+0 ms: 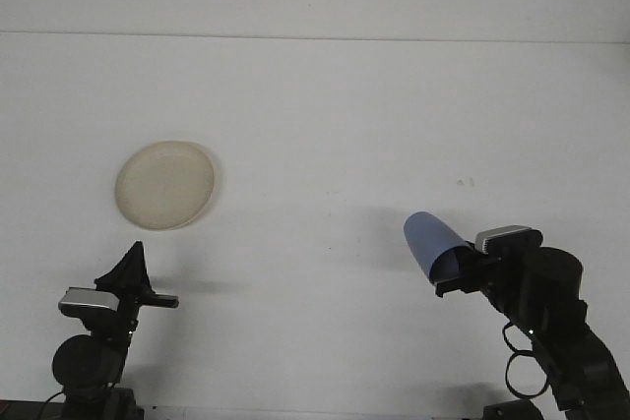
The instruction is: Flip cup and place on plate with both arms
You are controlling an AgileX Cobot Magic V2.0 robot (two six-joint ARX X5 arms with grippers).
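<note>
A blue cup hangs tilted above the white table at the lower right, its closed end pointing up and left. My right gripper is shut on the cup's lower end. A cream round plate lies flat on the table at the left. Below the plate, near the bottom edge, my left gripper rests with dark fingers pointing up; nothing is in it.
The table's far edge meets a pale wall at the top. A faint speck marks the table where the cup stood before.
</note>
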